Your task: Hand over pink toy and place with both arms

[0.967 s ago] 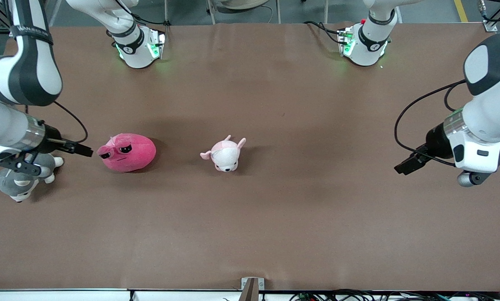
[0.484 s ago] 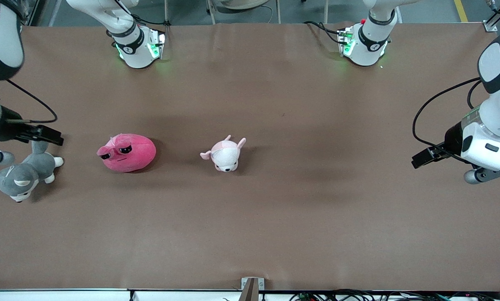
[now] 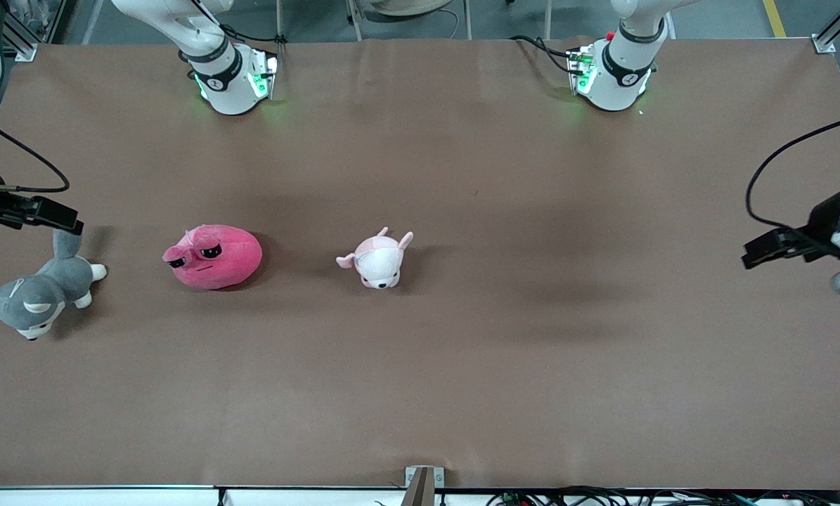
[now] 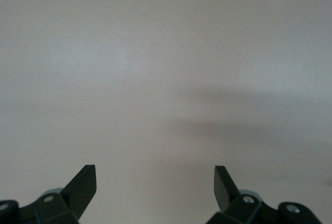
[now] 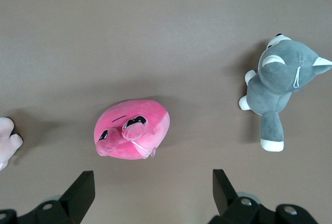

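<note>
Right fingers: apart, nothing between them; seen in the right wrist view as two dark tips with bare bench between.
Right gripper: in the air at the right arm's end of the bench, over the tail end of the grey toy.
Left fingers: apart, holding nothing; the left wrist view shows only bare bench between the tips.
Left gripper: in the air over the bench edge at the left arm's end, well apart from every toy.
Pink toy: round, deep pink, lying on the bench toward the right arm's end, between the grey toy and the pale toy; touched by neither gripper.
Pale toy: small, white and light pink, near the bench middle; also free. Which of the two the task means by "pink" is not settled; I take the deep pink one.
Progress: no toy held, no handover under way, both arms out at the bench ends. This fits a pink toy waiting to be picked up, or one already passed and set down. No marked place target visible, so I cannot judge which.
</note>
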### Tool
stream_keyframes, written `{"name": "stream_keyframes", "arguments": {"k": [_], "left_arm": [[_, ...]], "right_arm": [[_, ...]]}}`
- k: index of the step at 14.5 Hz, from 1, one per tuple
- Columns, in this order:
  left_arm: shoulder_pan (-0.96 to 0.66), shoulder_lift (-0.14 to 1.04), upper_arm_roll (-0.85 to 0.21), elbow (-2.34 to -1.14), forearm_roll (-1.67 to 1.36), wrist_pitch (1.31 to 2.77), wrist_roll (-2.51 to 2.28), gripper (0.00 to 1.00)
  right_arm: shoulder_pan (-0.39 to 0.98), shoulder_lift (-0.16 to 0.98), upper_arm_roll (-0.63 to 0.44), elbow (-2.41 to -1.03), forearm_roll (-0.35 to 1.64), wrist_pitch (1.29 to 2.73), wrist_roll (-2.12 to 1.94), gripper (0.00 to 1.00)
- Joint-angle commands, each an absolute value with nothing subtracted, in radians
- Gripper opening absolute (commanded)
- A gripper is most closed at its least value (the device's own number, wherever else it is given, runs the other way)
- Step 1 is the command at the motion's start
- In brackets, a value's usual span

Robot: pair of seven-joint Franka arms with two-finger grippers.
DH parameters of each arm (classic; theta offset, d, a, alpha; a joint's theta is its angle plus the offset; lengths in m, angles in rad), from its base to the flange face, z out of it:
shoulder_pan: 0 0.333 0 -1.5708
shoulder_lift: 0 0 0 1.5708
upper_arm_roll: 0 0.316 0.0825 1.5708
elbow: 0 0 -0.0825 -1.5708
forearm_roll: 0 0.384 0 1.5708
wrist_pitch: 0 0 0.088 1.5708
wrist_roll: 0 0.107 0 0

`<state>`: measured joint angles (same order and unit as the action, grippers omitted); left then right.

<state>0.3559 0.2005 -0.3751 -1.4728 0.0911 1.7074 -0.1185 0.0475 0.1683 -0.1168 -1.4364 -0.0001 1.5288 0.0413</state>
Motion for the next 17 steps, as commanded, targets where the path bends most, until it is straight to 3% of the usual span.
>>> {"name": "stream_keyframes", "arguments": {"k": [1,4,10,17], "left_arm": [[0.417,0.100,-0.385,-1.493,0.054,1.651,-0.065,1.00],[0.446,0.055,-0.385,-1.496,0.049,1.619,-0.037,1.00],[0.454,0.026,-0.385,-1.497,0.032,1.580,0.028,1.00],[0.454,0.044,-0.383,-1.489,-0.011,1.594,0.026,1.00]], "right_arm": [[0.026,0.178,-0.107,-1.425,-0.020,1.526,-0.017,1.00],[-0.044,0.178,-0.106,-1.425,-0.003,1.528,-0.107,1.00],[-0.028,0.172,-0.098,-1.427,0.000,1.510,-0.101,1.00],[0.020,0.032,-0.097,-1.525,-0.012,1.443,-0.040,1.00]]}}
